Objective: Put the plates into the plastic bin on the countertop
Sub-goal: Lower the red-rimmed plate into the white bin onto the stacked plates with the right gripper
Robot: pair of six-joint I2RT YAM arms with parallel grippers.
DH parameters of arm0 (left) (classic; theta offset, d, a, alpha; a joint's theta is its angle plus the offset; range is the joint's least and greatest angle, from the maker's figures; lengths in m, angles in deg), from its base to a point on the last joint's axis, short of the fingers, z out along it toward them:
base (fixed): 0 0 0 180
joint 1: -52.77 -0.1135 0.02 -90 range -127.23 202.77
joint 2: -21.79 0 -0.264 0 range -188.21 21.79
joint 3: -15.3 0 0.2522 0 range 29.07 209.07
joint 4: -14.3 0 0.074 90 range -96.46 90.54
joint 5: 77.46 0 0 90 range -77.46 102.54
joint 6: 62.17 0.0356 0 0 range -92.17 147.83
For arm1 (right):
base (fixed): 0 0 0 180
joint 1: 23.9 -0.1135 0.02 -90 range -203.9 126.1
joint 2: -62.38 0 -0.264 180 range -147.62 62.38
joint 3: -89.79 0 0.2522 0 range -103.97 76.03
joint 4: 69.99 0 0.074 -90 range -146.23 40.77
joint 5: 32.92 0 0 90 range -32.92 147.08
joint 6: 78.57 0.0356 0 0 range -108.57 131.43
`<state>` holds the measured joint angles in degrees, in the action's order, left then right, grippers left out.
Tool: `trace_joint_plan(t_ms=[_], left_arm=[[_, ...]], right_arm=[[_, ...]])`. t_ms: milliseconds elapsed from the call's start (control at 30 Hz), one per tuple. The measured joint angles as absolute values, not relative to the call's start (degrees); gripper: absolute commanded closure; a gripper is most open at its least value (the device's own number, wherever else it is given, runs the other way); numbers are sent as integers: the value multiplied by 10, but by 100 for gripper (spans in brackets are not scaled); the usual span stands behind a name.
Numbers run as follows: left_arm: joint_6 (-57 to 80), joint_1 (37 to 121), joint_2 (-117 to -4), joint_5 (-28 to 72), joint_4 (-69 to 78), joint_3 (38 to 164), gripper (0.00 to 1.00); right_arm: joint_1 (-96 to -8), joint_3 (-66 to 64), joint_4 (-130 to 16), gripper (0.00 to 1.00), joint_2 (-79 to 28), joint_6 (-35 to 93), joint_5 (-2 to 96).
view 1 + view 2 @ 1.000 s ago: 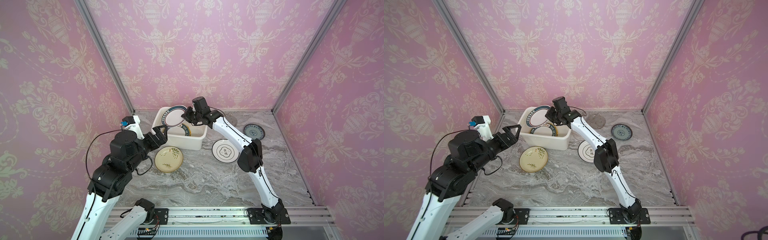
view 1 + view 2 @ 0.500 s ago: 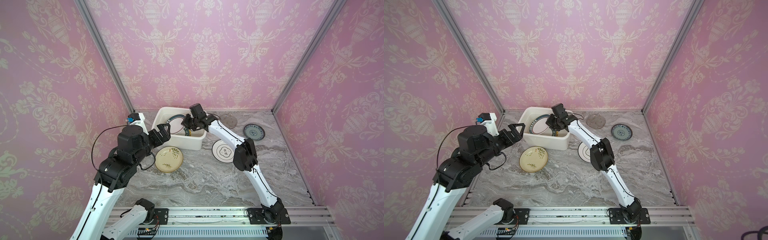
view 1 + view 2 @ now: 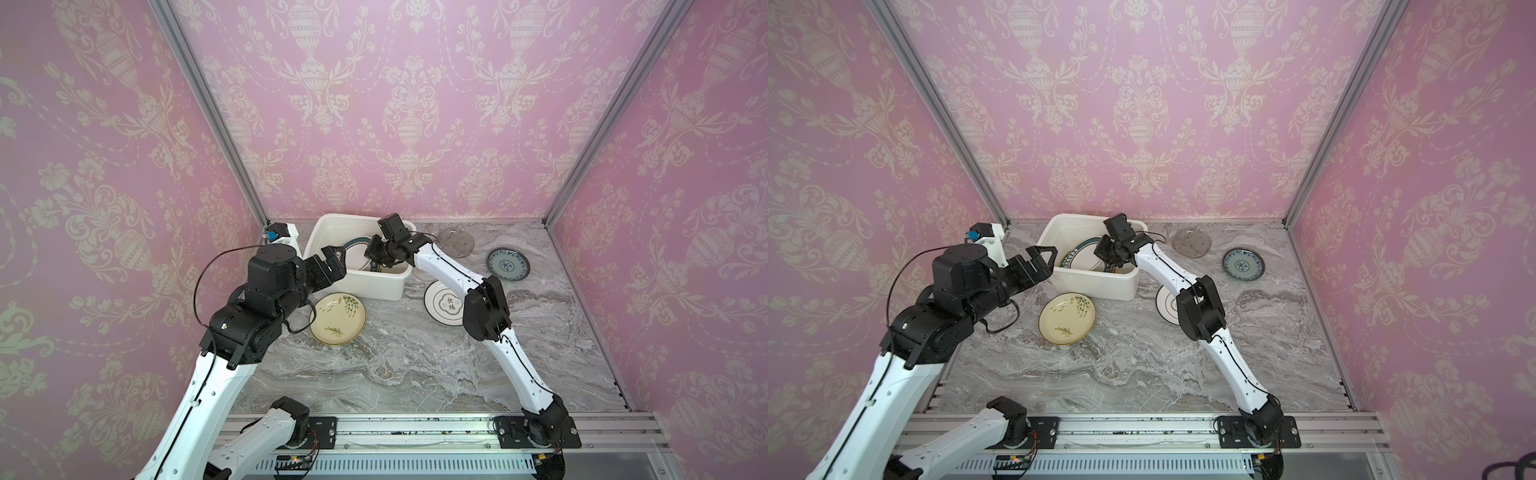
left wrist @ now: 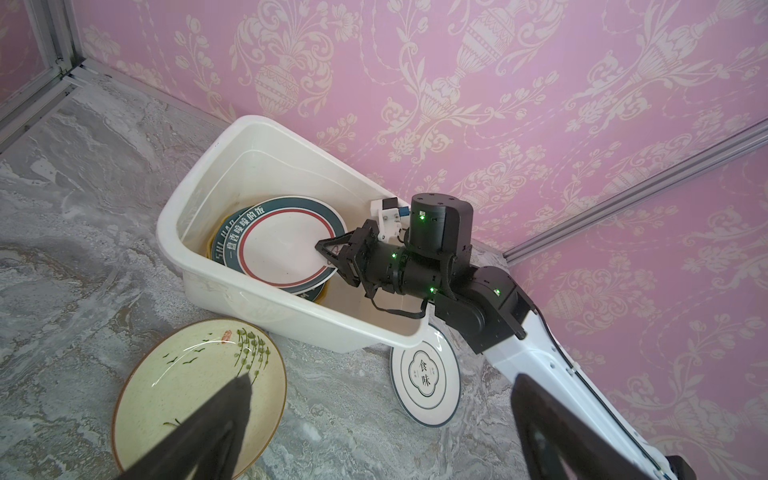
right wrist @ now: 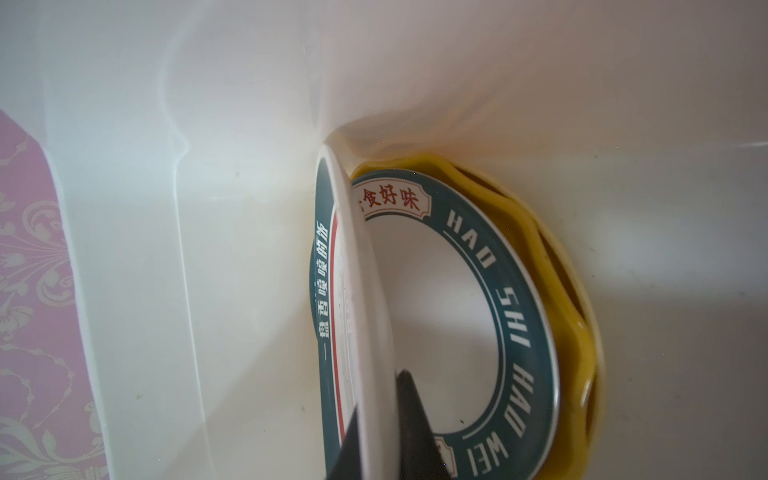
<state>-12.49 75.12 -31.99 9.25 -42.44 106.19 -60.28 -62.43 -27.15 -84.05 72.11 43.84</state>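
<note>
Two robot arms work over a grey marble countertop [image 3: 395,365], seen from above with twelve o'clock at the back wall. The white bin [image 4: 183,199] sits at eleven o'clock. The right gripper [image 4: 326,251] reaches into it, jaws clamped on the rim of the held plate [image 4: 286,245], which hangs tilted over the stack inside.

To finish well, I judge it should level the dish, lower it until it rests on the one beneath, and only then let go. A release at this tilt risks a chip or a slide against the wall.

The held plate is white with a red ring and a teal lettered rim. Under it lie a matching teal plate [image 5: 519,316] and a yellow plate [image 5: 577,332] with scalloped edges.

The left gripper [image 3: 1044,257] hovers wide open and empty at the bin's nine o'clock. Outside the bin wait a cream plate [image 3: 338,318] at its six, a white plate [image 3: 444,305] at four, and a glass plate [image 3: 456,242] and a blue plate [image 3: 508,264] near three.
</note>
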Motion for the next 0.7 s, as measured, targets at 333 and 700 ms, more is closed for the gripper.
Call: trace_joint_plan(t_ms=[333,700], left_arm=[[-125,751,-326,94,-424,1062,1],[-125,751,-330,98,-424,1062,1]], right_arm=[[-600,-627,-261,65,-855,698,438],[-600,-623,-235,32,-855,662,445]])
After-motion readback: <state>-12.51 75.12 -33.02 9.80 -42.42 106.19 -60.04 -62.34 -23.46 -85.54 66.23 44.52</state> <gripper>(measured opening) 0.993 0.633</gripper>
